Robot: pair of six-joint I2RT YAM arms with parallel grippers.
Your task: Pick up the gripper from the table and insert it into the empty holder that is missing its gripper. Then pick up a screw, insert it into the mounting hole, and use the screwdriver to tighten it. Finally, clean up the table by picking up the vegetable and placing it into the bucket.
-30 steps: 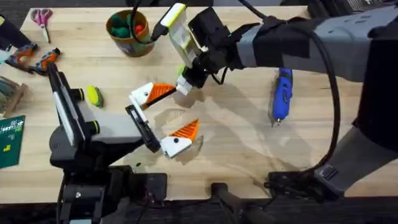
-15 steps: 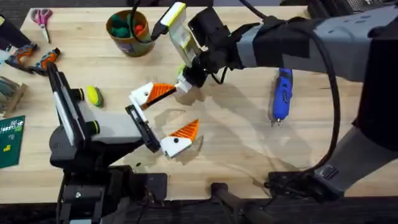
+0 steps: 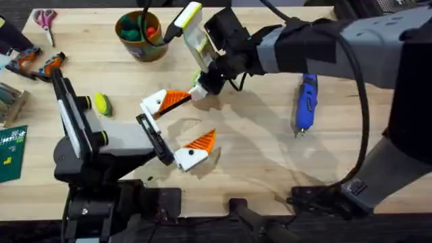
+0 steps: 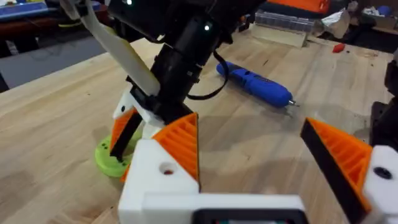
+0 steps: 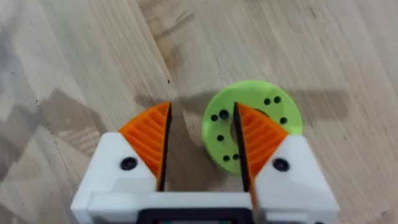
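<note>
Screw stage: both grippers carry both orange tips; right gripper (image 5: 199, 149) hangs over the green disc (image 5: 273, 109).

Lower centre of the overhead view, left gripper (image 3: 185, 125) stands spread, empty. Right pincer is apart, one pad (image 5: 256, 138) over the disc's bore. The disc looks light, rigid, likely to slide on bare wood. Screwdriver (image 3: 306, 102), centre right, lies in open room; a mid-barrel hold seems best. Vegetable (image 3: 102, 103) is mid-left, bucket (image 3: 140, 34) upper left.

I'm seeing the blue screwdriver (image 3: 306, 102) lying flat toward the tabletop's right edge, metal tip pointing at the near edge. The yellow-green vegetable (image 3: 101, 103) is resting near the left edge. The olive-and-tan bucket (image 3: 140, 35) is standing upright by the far edge.
</note>
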